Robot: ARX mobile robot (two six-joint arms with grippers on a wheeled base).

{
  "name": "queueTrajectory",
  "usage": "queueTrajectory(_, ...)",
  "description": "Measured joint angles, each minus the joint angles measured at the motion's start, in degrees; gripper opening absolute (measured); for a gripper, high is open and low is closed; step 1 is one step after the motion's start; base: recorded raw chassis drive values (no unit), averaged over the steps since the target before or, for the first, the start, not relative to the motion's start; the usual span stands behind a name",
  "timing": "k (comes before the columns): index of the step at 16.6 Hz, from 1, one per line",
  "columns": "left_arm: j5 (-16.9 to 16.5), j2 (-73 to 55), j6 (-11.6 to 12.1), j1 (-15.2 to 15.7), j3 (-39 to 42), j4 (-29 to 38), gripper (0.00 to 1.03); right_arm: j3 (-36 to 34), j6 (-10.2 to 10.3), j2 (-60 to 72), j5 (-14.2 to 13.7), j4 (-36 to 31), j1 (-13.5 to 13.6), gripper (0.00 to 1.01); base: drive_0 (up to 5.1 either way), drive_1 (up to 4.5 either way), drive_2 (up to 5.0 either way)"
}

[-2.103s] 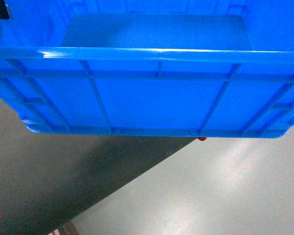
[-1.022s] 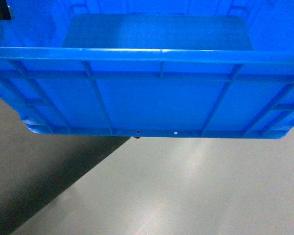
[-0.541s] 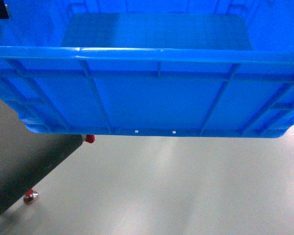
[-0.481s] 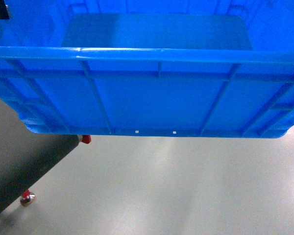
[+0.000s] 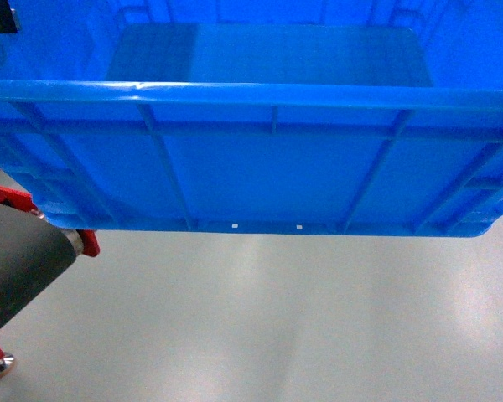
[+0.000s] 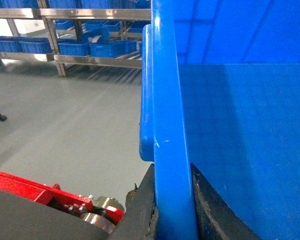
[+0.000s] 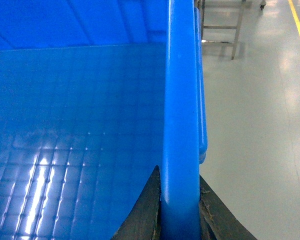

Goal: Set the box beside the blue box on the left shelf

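Head view is almost filled by the box [image 5: 268, 167], carried off the floor [image 5: 302, 327] with its near ribbed wall toward the camera and its inside bare. It sits level because it is pinched on two opposite side walls. In the left wrist view the left end effector [image 6: 172, 205] has one dark finger on each side of the left rim, closed tight on it. The right wrist view shows the right end effector [image 7: 179, 207] clamped over the right rim in the same way. Gripping both sides probably keeps so wide a box from tipping while the base rolls.

A red frame [image 5: 8, 201] with a dark roller [image 5: 21, 268] lies at the lower left, below the box. The shelf [image 6: 90, 55] with small blue trays [image 6: 107, 47] stands well away across the floor, so the box looks to be in transit, not yet placed.
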State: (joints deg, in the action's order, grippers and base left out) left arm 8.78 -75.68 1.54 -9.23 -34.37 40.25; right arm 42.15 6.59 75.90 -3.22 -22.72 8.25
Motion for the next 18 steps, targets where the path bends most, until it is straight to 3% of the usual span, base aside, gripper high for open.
queueTrajectory(17, 0.04, 0.00, -0.02, -0.11, 0.00, -0.17, 0.10, -0.02, -0.02, -0.22, -0.22, 0.35, -0.07, 0.09, -1.6, -1.56, -1.6)
queueTrajectory(18, 0.02, 0.22, -0.02, -0.09, 0.00, -0.22, 0.10, -0.02, -0.02, -0.37, -0.20, 0.07, -0.02, 0.09, 0.2, 4.23, -3.9)
